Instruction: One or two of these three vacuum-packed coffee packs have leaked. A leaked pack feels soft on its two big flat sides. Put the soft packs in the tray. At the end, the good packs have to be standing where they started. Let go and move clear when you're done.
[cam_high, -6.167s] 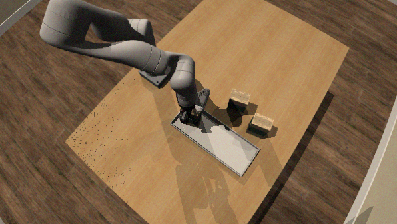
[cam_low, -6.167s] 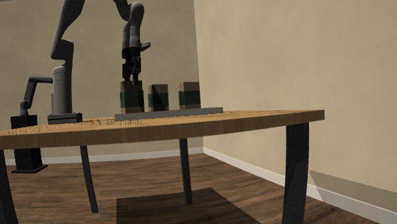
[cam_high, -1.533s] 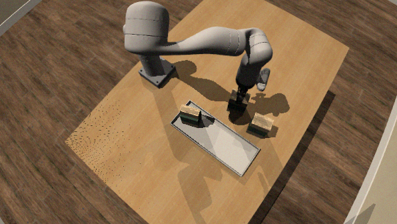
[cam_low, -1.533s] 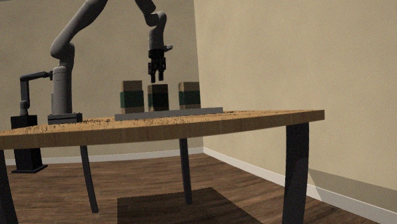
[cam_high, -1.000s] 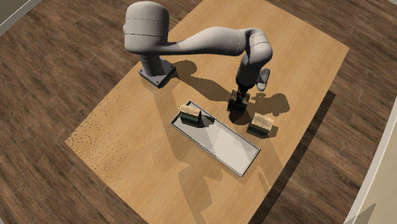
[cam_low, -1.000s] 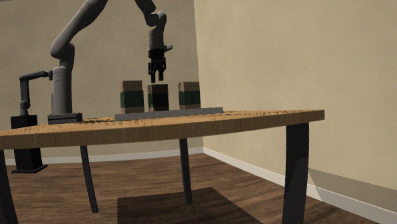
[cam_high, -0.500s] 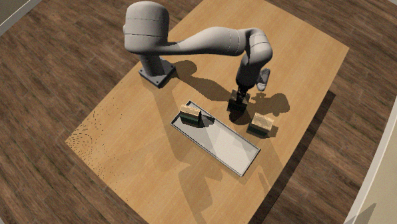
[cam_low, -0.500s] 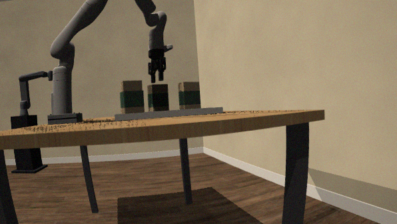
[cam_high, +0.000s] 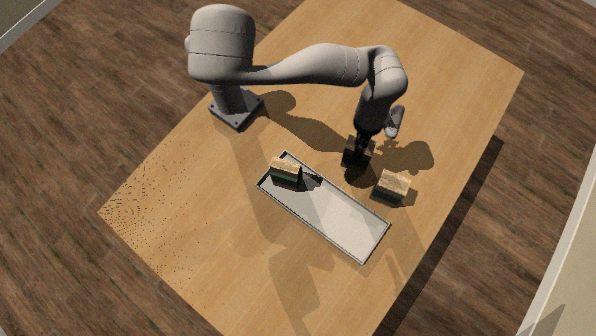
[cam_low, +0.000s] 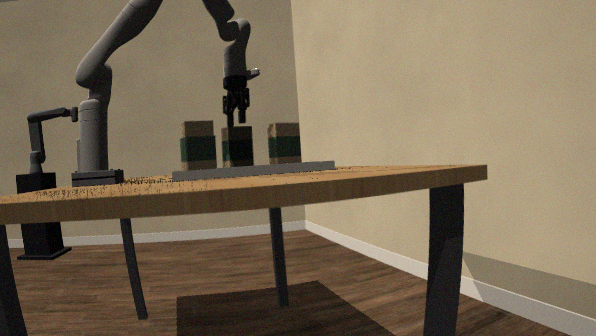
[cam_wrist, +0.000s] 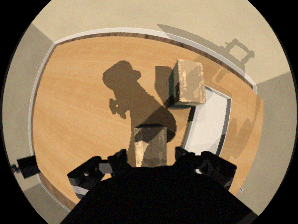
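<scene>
Three tan coffee packs with green bands stand upright. One pack (cam_high: 285, 172) stands inside the grey tray (cam_high: 324, 206) at its end nearest the arm's base; it is the left pack in the side view (cam_low: 198, 145). A second pack (cam_high: 359, 150) stands on the table beyond the tray, in shadow, directly under my gripper (cam_high: 361, 145). The third pack (cam_high: 393, 184) stands on the table to its right. My gripper (cam_low: 236, 119) is open and points straight down, with its fingertips at about the top of the middle pack (cam_low: 237, 146). In the wrist view that pack (cam_wrist: 149, 145) lies between the open fingers.
The tray (cam_low: 252, 170) is long, shallow and otherwise empty. The arm's base (cam_high: 235, 107) is bolted near the table's far left. The third pack (cam_low: 284, 143) stands close by on the gripper's right. A wall runs along the table's right side.
</scene>
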